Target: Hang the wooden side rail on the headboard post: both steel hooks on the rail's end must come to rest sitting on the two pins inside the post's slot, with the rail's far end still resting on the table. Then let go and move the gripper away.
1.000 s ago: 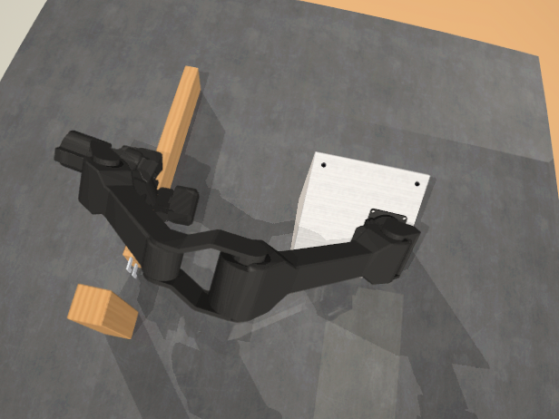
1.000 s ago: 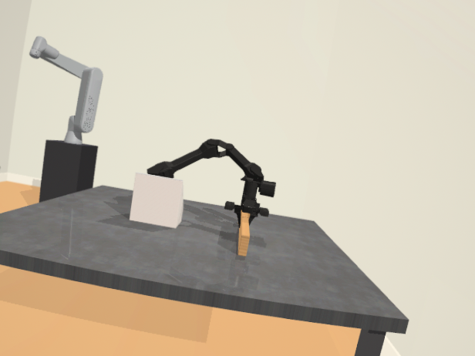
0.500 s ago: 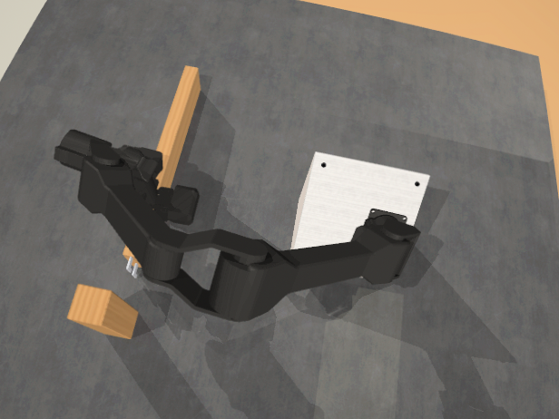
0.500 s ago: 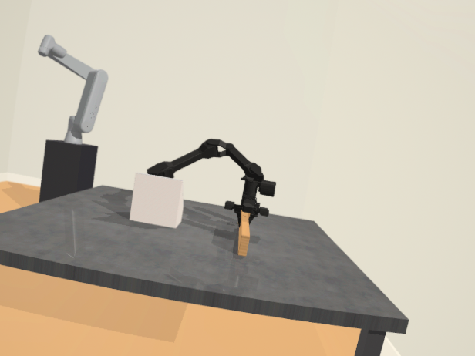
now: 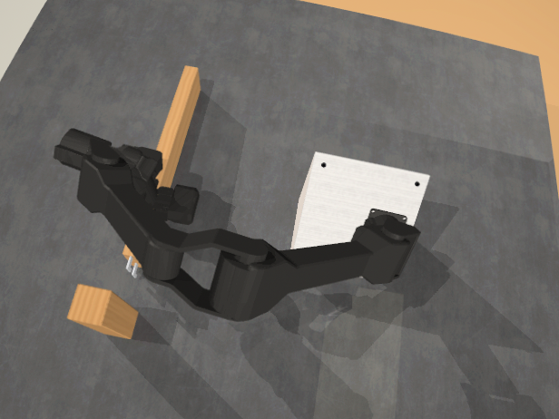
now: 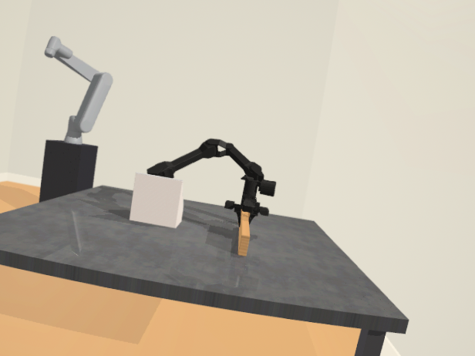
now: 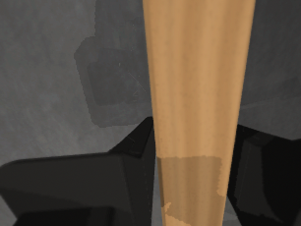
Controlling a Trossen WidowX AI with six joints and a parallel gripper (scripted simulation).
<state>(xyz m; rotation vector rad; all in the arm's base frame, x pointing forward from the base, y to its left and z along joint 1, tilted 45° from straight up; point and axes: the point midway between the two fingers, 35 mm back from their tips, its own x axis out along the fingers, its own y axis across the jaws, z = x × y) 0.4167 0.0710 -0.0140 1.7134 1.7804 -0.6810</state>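
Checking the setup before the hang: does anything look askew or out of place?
Nothing looks damaged. The tool is shut on the wooden rail; its steel hooks sit short of the post, not yet in it. Whether the rail's far end touches the table can't be told.

Arm (image 5: 236,254) hides side rail (image 5: 179,122) middle, gripper (image 5: 159,188)

Side rail (image 5: 178,127): pale wood, fine lengthwise grain, matt. Headboard post (image 5: 102,310): same wood, end grain lined. Hooks (image 5: 132,267): bright steel, shiny. Gripper (image 7: 192,162): black matt plastic, clamped on the rail. Table (image 5: 363,91): dark grey mottled, stone-like, faint sheen. Arm's base block (image 5: 358,190): white, finely lined, matt.
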